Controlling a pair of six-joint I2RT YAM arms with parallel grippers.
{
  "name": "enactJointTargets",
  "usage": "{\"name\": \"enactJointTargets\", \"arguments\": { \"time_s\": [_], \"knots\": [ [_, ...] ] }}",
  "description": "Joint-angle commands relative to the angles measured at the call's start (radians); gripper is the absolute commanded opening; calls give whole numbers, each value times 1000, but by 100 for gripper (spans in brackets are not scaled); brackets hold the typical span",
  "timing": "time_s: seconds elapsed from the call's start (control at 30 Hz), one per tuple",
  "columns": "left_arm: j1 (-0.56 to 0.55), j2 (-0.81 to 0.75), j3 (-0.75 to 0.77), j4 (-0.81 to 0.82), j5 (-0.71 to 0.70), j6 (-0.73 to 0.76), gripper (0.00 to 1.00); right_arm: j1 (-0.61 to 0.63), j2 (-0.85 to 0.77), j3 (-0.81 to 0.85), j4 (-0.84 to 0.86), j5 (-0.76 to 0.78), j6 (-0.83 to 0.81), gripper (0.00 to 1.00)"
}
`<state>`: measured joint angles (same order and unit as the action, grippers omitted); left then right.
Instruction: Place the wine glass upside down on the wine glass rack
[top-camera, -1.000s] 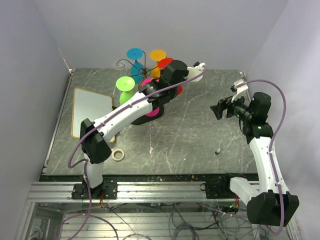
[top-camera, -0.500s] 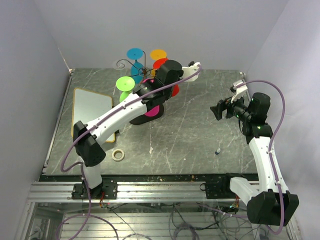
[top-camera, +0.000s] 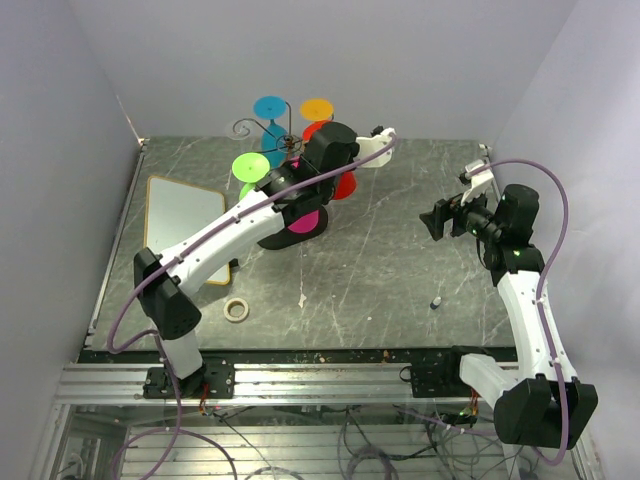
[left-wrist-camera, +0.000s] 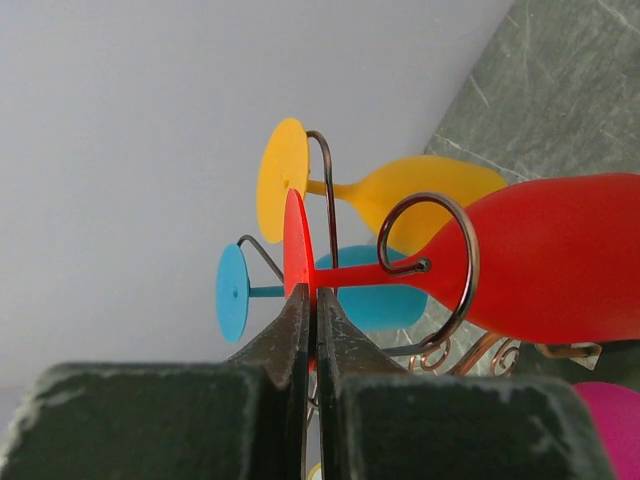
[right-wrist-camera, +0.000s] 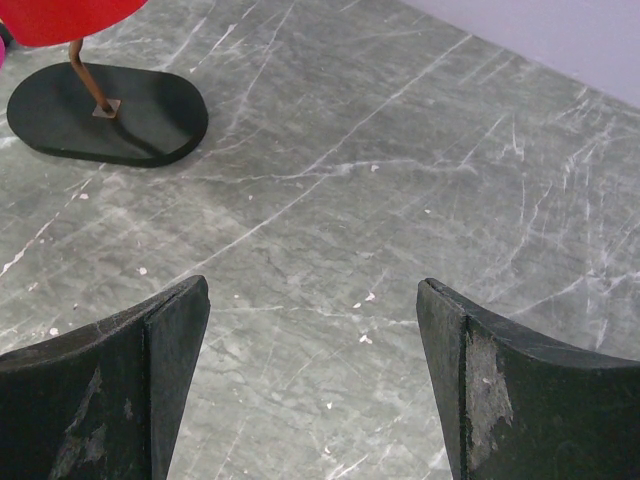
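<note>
The red wine glass (left-wrist-camera: 560, 255) hangs bowl-down, and its stem runs through a curled scroll arm of the bronze wire wine glass rack (left-wrist-camera: 455, 250). My left gripper (left-wrist-camera: 312, 298) is shut on the edge of the glass's flat red foot (left-wrist-camera: 296, 245). From above, the red bowl (top-camera: 345, 185) shows beside the left wrist at the rack (top-camera: 262, 127). The rack's black oval base (right-wrist-camera: 105, 112) lies to the left of my right gripper (right-wrist-camera: 310, 330). That right gripper (top-camera: 437, 217) hovers open over bare table with nothing between its fingers.
Blue (top-camera: 270, 107), orange (top-camera: 316, 108), green (top-camera: 250, 167) and pink (top-camera: 305, 222) glasses hang on the rack. A white board (top-camera: 180, 225) lies at the left. A tape roll (top-camera: 236, 309) and a small dark object (top-camera: 436, 301) sit nearer the front. Walls close in behind and on both sides.
The left arm has shifted a little to the left, with the red glass still at the rack. The right arm has not moved.
</note>
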<state>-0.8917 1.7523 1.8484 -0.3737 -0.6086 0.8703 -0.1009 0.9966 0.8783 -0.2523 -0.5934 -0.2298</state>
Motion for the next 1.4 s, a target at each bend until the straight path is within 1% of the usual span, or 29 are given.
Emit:
{"name": "enactJointTargets", "arguments": {
  "time_s": [0.0,0.5,0.8,1.37],
  "knots": [
    [1,-44,-5,-16,36,-21,7,-4,2,-9,15,6,-16,84],
    [-37,-77,-24,-34,56,-26,7,-4,13,-11,15,15,-23,84],
    [-49,-80,-11,-58,83,-47,7,-5,14,-12,15,17,-25,84],
    [-78,-37,23,-72,103,-57,7,-3,13,-15,16,21,-28,84]
  ]
}}
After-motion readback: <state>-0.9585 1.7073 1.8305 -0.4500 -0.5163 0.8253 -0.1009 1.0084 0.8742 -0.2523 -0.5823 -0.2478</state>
